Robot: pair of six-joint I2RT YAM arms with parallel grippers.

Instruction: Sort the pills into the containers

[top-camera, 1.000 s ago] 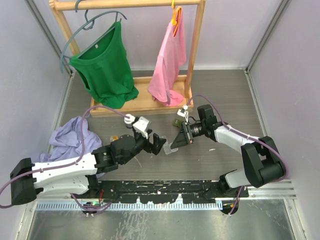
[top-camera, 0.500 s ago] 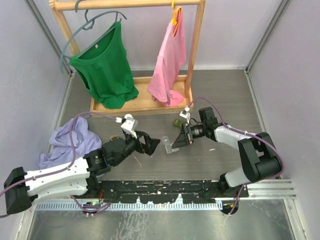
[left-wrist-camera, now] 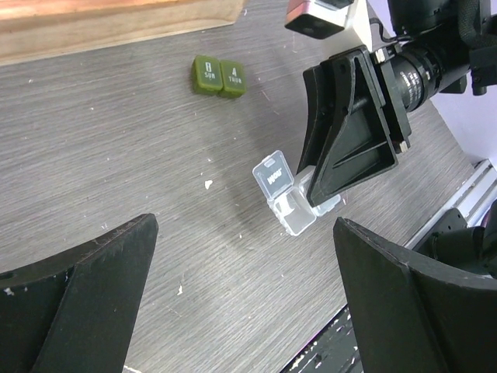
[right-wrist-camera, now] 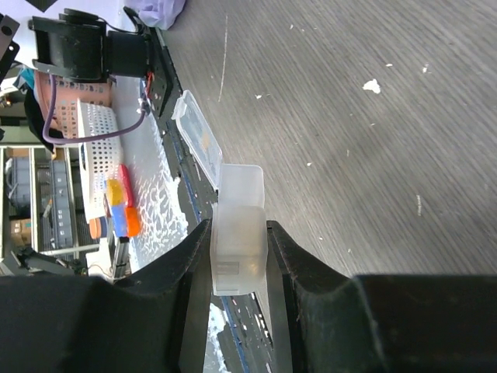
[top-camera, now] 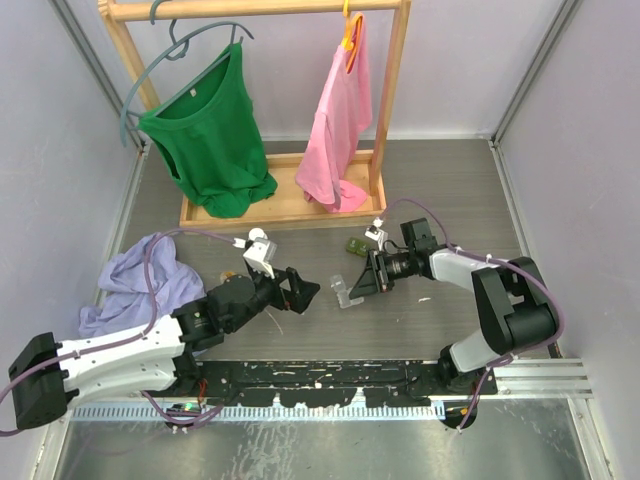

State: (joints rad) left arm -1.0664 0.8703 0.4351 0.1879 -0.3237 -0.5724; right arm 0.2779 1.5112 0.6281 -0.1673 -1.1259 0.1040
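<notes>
Sorting looks barely started: right claw (right-wrist-camera: 238,241) clamps clear box (left-wrist-camera: 289,203), lid up; left claw (left-wrist-camera: 245,225) open, empty; green box (left-wrist-camera: 219,75) closed.

Lab test cell: grey walls (top-camera: 60,150) (bare), bolted 2-arm rail (top-camera: 320,378).

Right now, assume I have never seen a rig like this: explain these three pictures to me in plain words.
Two robot arms are bolted to a grey table. The wide picture looks down from above and behind them. The other two pictures come from a camera on each wrist. The right arm has its jaws closed on a clear pill box with one lid flipped open. The left arm faces it, jaws wide open and empty. A dark green pill box lies closed nearby. Behind stands a wooden rack with a green shirt and a pink shirt. A lavender cloth lies at the left.
</notes>
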